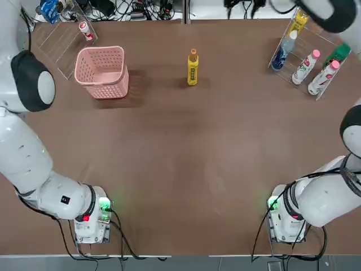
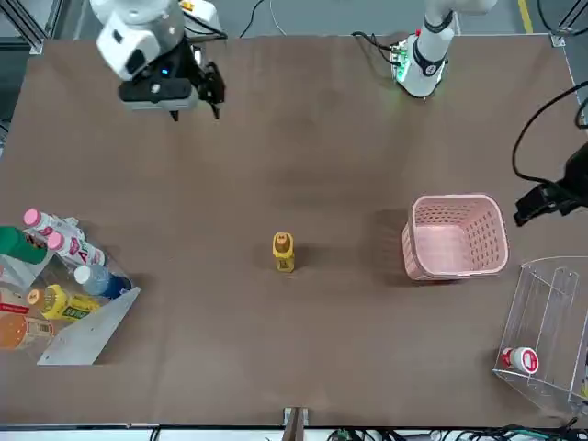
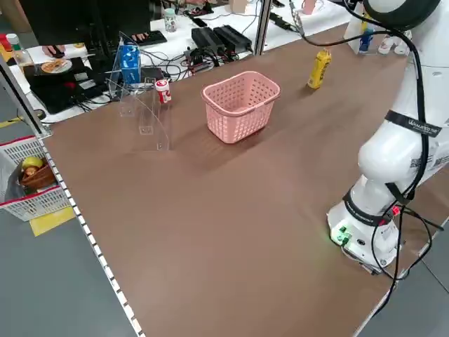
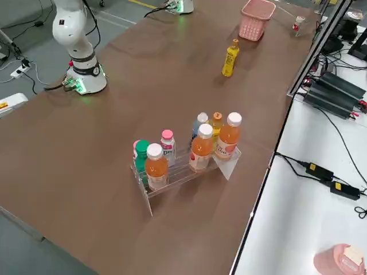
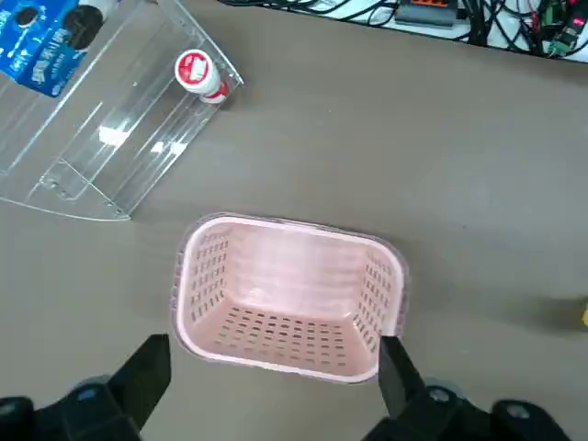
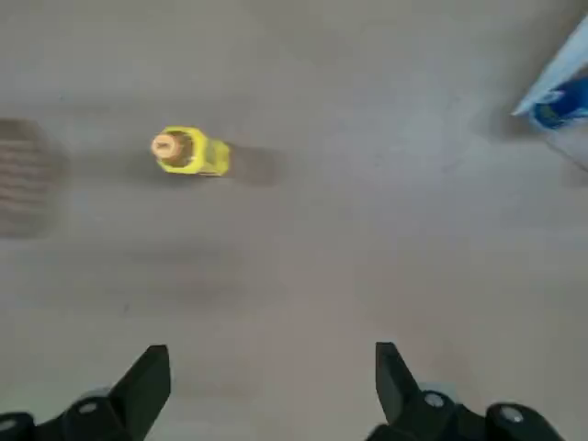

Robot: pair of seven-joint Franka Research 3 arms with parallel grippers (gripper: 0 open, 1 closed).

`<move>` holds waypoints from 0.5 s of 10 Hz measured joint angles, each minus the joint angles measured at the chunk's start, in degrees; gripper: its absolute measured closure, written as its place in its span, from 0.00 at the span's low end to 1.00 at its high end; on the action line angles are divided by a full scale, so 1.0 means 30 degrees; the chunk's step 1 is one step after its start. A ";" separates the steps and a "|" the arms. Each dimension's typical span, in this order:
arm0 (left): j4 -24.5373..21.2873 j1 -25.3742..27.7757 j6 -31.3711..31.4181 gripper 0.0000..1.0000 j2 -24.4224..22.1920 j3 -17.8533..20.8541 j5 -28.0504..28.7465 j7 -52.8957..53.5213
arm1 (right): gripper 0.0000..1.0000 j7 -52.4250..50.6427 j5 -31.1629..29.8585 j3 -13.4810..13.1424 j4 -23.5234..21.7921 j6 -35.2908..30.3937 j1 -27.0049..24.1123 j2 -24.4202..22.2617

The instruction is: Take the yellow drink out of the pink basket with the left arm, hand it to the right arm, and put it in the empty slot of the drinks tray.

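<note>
Yellow drink (image 1: 192, 69) stands upright on the bare worktop (image 1: 169, 169), between the pink basket (image 1: 101, 66) and the drinks tray (image 4: 178, 175), well apart from both. Nothing touches it. Cap up, label facing the robot's side.

Basket holds nothing. So the first part, drink out of basket, reads as done.

Left pincer (image 5: 276, 367) is released, its two fingers wide apart with nothing between them, raised by the basket's near side. Its share of the work looks finished, provided the drink standing on the worktop counts as the handover.

Right pincer (image 2: 196, 114) also released and holding nothing, up over the worktop on its own side, the drink in its wrist view. It has no hold on the drink, so the pick-up is left to do, then the carry and the placing.

Tray, on the right arm's side, carries a green-capped bottle (image 4: 141, 154), pink-capped ones, orange ones, a blue one and another yellow. The empty slot I cannot make out among them. Judgement: roughly half way; right arm's turn next.
</note>
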 joint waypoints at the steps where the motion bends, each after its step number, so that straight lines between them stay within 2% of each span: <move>1: -0.0020 0.0053 -0.0002 0.00 0.0000 -0.0017 -0.0002 0.0063 | 0.01 0.0291 0.0006 -0.0009 -0.0002 0.0485 0.0530 0.0386; 3: -0.0049 0.0004 -0.0004 0.00 0.0001 -0.0097 -0.0002 0.0063 | 0.01 0.0516 0.0082 -0.0014 -0.0031 0.0834 0.1361 0.1265; 5: -0.0074 0.0117 -0.0175 0.00 0.0000 -0.0093 -0.0110 0.0063 | 0.01 0.1455 0.0424 -0.0014 -0.0050 0.2588 0.2477 0.2343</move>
